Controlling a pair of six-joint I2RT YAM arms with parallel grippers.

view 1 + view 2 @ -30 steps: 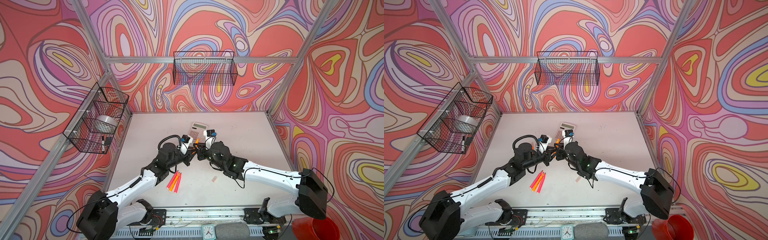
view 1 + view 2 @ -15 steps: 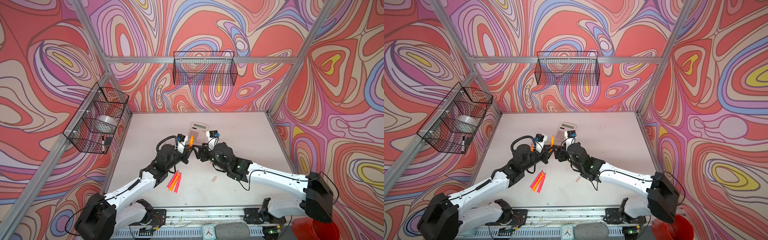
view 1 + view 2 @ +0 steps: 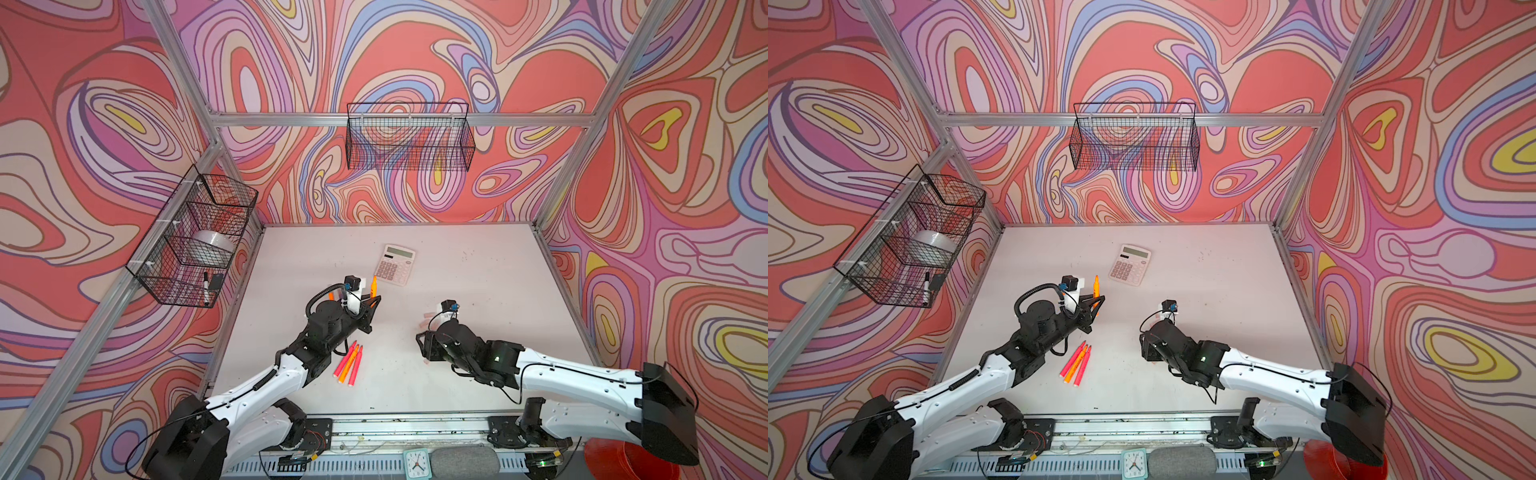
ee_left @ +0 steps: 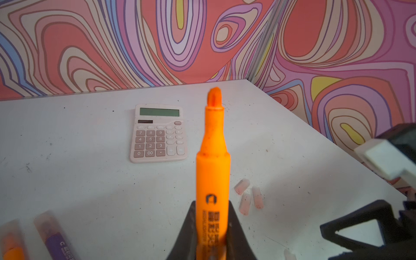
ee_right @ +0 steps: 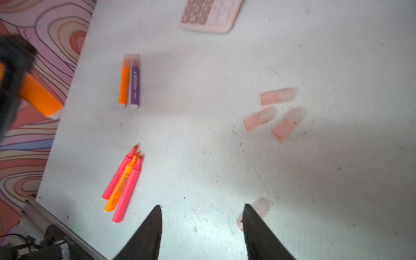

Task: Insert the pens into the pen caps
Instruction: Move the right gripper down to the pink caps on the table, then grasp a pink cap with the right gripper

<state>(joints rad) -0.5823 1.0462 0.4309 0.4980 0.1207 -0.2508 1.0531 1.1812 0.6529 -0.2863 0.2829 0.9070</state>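
One orange pen point(image 4: 212, 157) stays in left claw point(image 4: 211, 209); right claw point(image 5: 202, 205) withdrew.

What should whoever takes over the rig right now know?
Left gripper: shut on an orange pen, tip bare and pointing up.
Right gripper: open and empty above the table, with one loose cap by its fingertip.
Three more caps lie loose together further out.
Done: two capped pens, orange and purple, lie side by side.
Left: cap the held pen, then the three bare pens, two pink and one orange, lying together beside the left arm.
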